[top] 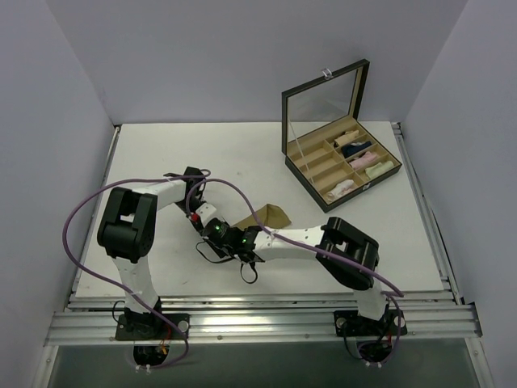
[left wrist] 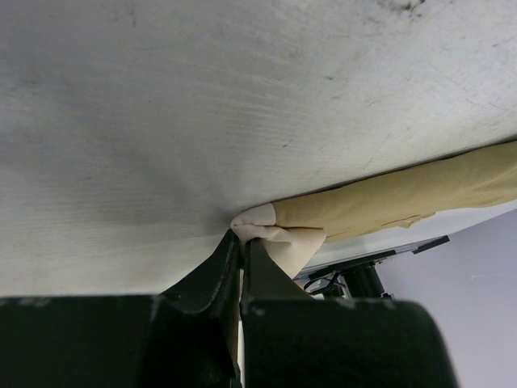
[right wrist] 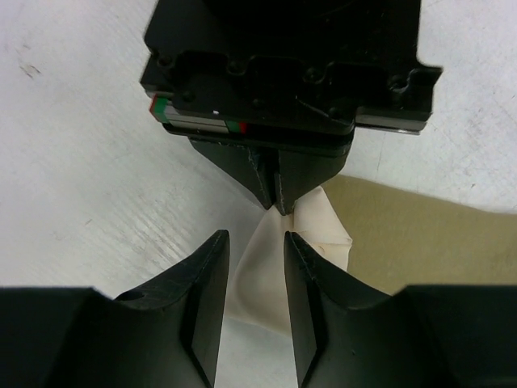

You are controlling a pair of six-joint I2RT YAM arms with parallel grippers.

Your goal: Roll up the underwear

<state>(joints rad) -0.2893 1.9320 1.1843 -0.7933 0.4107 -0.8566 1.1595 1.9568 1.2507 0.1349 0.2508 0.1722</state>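
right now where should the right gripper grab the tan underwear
The pale band at the corner of the tan underwear, just beside where the left gripper pinches it, coming in opposite that gripper. The cloth peaks into a fold there, between the open fingers of the right gripper.

left arm [top: 153, 198], right arm [top: 299, 237], tips together at tan underwear [top: 275, 215], open box [top: 363, 190] rear right

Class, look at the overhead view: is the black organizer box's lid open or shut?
Open. The lid stands raised behind the box, leaving the cloth rolls inside exposed.
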